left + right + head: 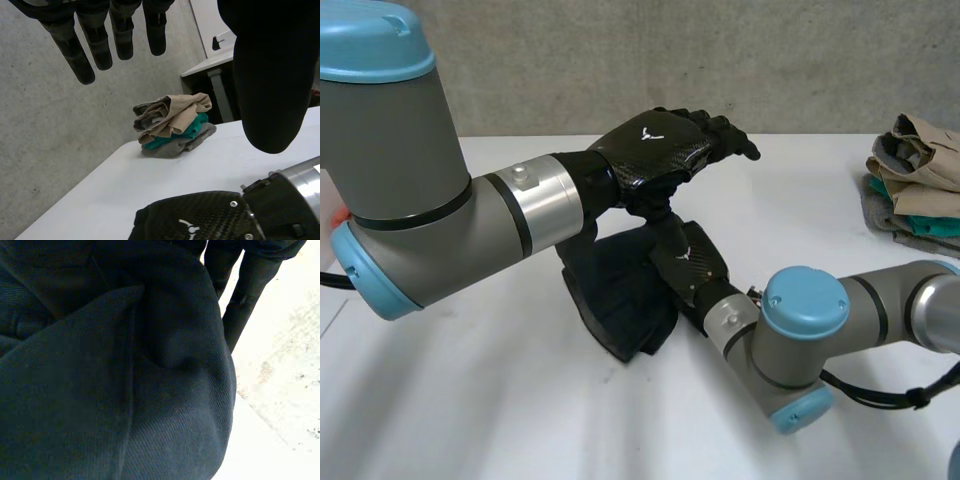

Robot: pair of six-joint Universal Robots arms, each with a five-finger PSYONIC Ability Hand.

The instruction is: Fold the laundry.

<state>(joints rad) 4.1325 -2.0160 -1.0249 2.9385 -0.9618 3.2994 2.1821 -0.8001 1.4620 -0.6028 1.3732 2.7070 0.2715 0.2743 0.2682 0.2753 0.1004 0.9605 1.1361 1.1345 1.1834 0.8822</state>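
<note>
While the left robot hand [655, 145] hovers open-fingered above, the right robot hand [692, 262], grip unreadable, is at the dark garment [620, 298]; carrying it to the clothes stack likely follows

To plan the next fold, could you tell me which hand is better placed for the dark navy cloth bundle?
Probably the right: the right hand is against the dark navy cloth bundle, while the left hand hangs open above it, holding nothing.

A dark navy garment [620, 300] is bunched into a crumpled, partly folded heap at the centre of the frame. A fine woven texture and a stitched seam are visible on it. A stack of folded clothes [915, 175], beige over teal over grey, is located at the upper right edge, well apart.
</note>
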